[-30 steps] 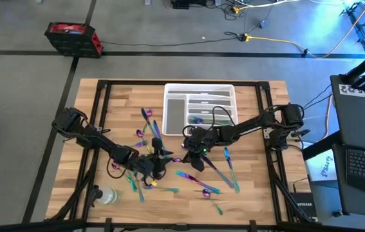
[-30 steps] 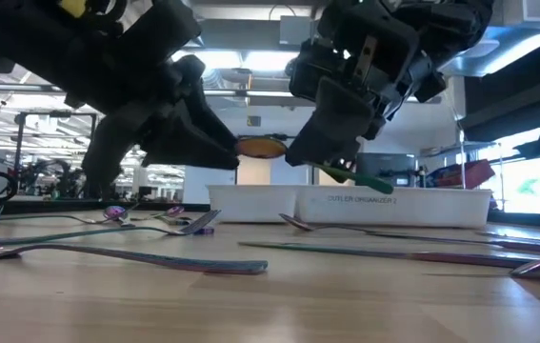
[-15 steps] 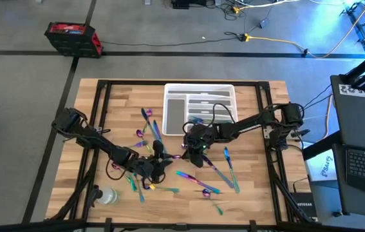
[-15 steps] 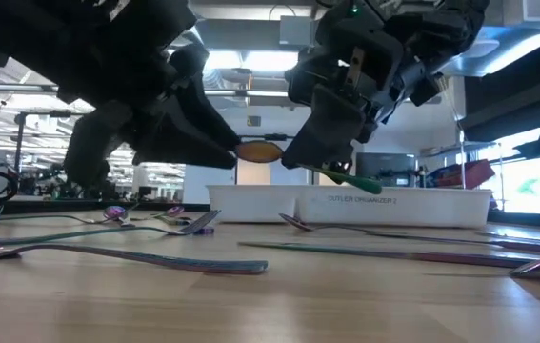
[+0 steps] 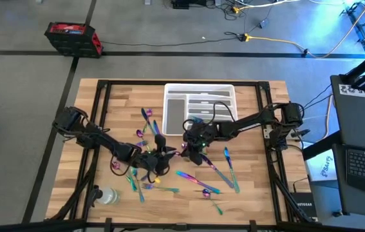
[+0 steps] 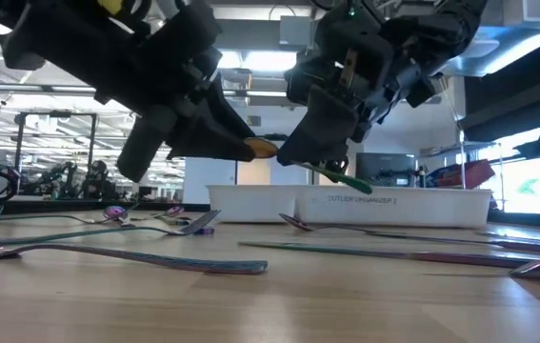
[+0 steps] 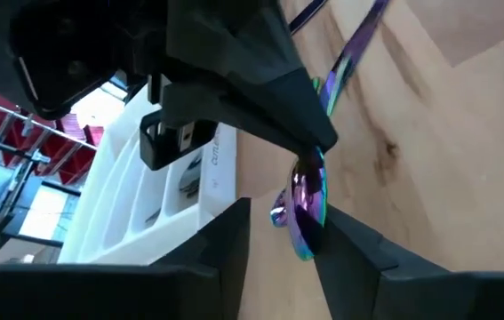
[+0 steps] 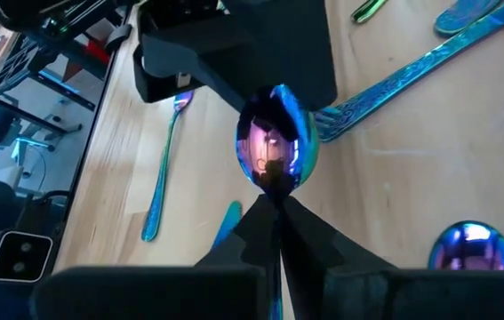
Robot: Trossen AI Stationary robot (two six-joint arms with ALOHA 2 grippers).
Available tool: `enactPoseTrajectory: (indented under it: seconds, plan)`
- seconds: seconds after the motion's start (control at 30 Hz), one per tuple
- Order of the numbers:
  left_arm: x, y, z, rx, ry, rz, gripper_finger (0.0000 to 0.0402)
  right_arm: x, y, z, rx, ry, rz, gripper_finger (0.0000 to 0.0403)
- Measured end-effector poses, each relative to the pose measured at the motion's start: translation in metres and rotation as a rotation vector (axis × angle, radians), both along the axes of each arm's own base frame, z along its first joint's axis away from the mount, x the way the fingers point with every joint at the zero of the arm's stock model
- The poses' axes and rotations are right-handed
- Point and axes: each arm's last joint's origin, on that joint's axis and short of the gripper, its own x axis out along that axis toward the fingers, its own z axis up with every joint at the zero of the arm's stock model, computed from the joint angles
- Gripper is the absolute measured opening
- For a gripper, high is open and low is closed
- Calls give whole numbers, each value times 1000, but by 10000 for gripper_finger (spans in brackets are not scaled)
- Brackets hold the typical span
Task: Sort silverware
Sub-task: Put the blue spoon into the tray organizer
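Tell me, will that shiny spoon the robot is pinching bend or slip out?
Probably not bend: the spoon looks like stiff metal. It might slip or swivel, since the right gripper pinches only its thin, glossy neck. It looks slim, so likely light.

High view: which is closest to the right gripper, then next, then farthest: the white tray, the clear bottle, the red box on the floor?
From the right gripper:
1. White tray, just behind it.
2. Clear bottle, front-left table corner.
3. Red box, off the table on the floor.
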Motion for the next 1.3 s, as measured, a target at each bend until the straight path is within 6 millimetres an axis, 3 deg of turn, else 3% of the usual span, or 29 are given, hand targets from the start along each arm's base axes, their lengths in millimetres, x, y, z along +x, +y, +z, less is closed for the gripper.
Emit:
enactPoseTrajectory:
  seconds: [0.23, 0.6, 0.77, 0.87, 0.97, 1.17, 1.3]
  plan:
    - [3, 2, 2, -16, -12, -2, 10, 0, 0, 0, 0, 4, 0, 0]
    - [7, 3, 7, -51, -31, 13, 0, -3, -12, 5, 19, 2, 20, 5]
    - [13, 5, 14, -85, -63, 56, 0, -19, -22, 39, -117, -61, -8, 29]
    - [15, 9, 11, -116, -33, 52, 0, -32, -35, 69, -227, -119, -72, 66]
    - [24, 17, 21, -162, -92, 88, 0, -49, -47, 80, -313, -65, -146, 109]
    - [50, 48, 49, -257, -174, 194, 0, -85, -59, 129, -580, -158, -328, 182]
    - [67, 82, 75, -333, -228, 277, 0, -112, -60, 155, -778, -185, -469, 205]
